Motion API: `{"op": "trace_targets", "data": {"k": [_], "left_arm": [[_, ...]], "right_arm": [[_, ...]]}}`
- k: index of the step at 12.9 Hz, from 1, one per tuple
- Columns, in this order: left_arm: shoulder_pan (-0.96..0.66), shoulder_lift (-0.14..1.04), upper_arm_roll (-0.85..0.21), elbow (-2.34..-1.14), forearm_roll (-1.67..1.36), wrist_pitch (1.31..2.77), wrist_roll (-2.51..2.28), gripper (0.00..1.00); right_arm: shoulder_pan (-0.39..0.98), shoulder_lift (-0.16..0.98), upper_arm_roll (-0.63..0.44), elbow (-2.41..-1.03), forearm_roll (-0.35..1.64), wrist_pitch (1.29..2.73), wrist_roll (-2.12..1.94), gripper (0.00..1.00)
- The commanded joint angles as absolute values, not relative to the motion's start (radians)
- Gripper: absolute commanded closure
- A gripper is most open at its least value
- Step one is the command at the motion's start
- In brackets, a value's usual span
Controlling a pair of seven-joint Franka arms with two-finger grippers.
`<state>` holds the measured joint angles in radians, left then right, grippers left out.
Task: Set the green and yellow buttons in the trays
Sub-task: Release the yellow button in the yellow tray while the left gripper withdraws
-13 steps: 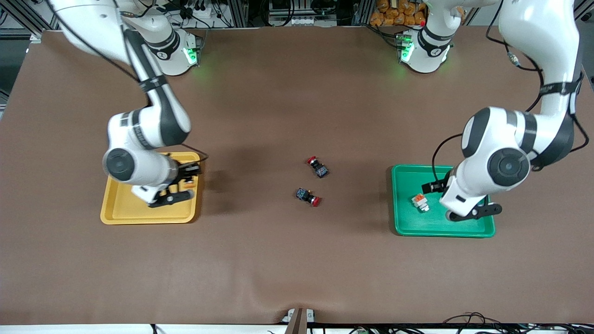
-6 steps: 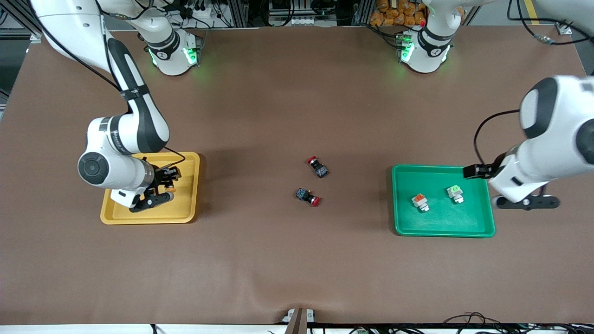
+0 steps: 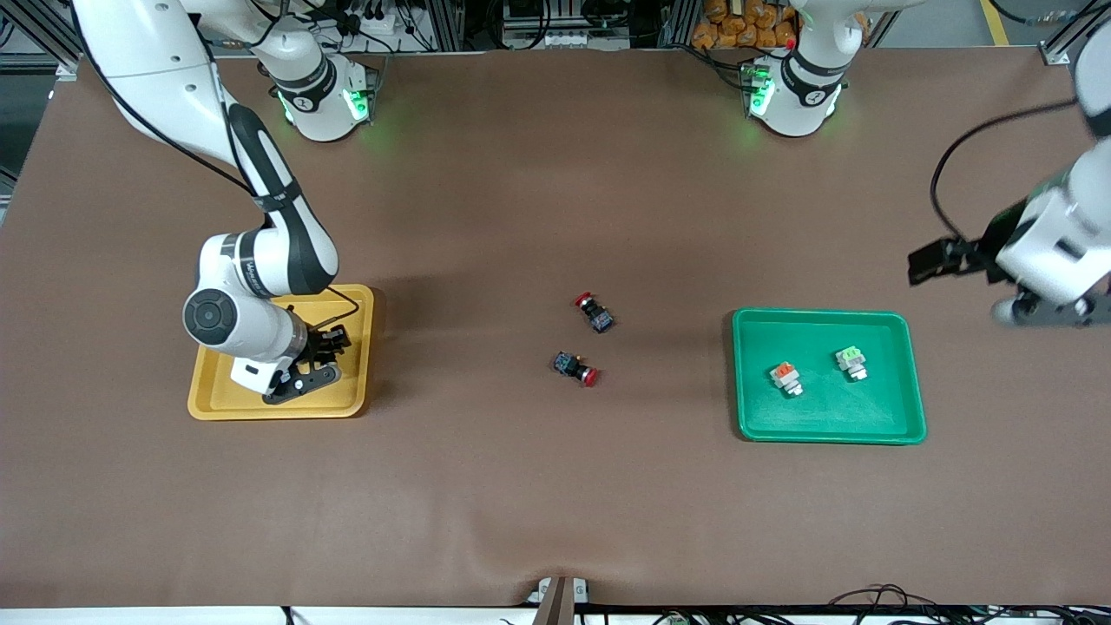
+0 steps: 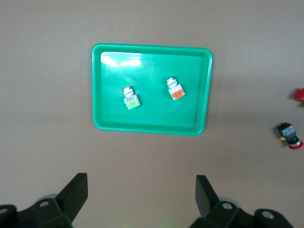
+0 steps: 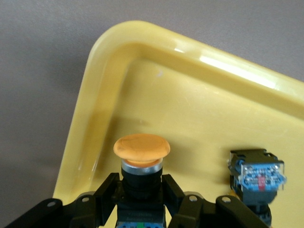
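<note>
Over the yellow tray (image 5: 99, 85): right gripper (image 5: 141, 190) clamps a yellow-capped button (image 5: 141, 151), long axis across the fingers, cap pointing outward.
Second button (image 5: 257, 176): lies in that tray.
Green tray (image 4: 108, 124): green-capped button (image 4: 131, 100), orange-capped button (image 4: 176, 91).
Left gripper (image 4: 141, 199): released, empty, raised over bare table beside the green tray.

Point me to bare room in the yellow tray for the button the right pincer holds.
Yellow tray: bare floor toward its corner, over which the right pincer holds a yellow button. Crowded beside it, where another button lies. The green tray has bare floor along its front edge, nearer than its two buttons.
</note>
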<state>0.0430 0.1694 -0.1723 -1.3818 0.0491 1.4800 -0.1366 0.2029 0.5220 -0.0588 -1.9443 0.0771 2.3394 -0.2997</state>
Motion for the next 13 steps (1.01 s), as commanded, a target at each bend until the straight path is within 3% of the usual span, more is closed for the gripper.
{"op": "trace_targets", "data": {"k": [1,4,5,6,7,11,13], "left_arm": [[0.064,0.153,-0.167,-1.388,0.009,1.462,-0.134,0.00],[0.063,0.152,-0.167,-1.387,0.011,1.462,-0.138,0.00],[0.063,0.152,-0.167,-1.387,0.011,1.462,-0.138,0.00],[0.066,0.152,-0.167,-1.387,0.014,1.462,-0.130,0.00],[0.072,0.152,-0.164,-1.387,0.018,1.462,-0.130,0.00],[0.066,0.152,-0.155,-1.387,0.057,1.441,-0.006,0.00],[0.036,0.123,-0.115,-1.396,0.052,1.434,-0.059,0.00]], "right_arm": [[0.187,0.540,-0.048,-1.945,0.066,2.374,-0.324,1.00],[0.183,0.546,-0.048,-1.945,0.064,2.398,-0.339,1.00],[0.183,0.548,-0.049,-1.945,0.064,2.405,-0.341,0.88],[0.183,0.548,-0.048,-1.945,0.063,2.410,-0.357,0.19],[0.181,0.548,-0.048,-1.945,0.063,2.410,-0.362,0.00],[0.176,0.528,-0.048,-1.930,0.063,2.370,-0.362,0.00],[0.172,0.506,-0.048,-1.855,0.063,2.218,-0.359,0.00]]}}
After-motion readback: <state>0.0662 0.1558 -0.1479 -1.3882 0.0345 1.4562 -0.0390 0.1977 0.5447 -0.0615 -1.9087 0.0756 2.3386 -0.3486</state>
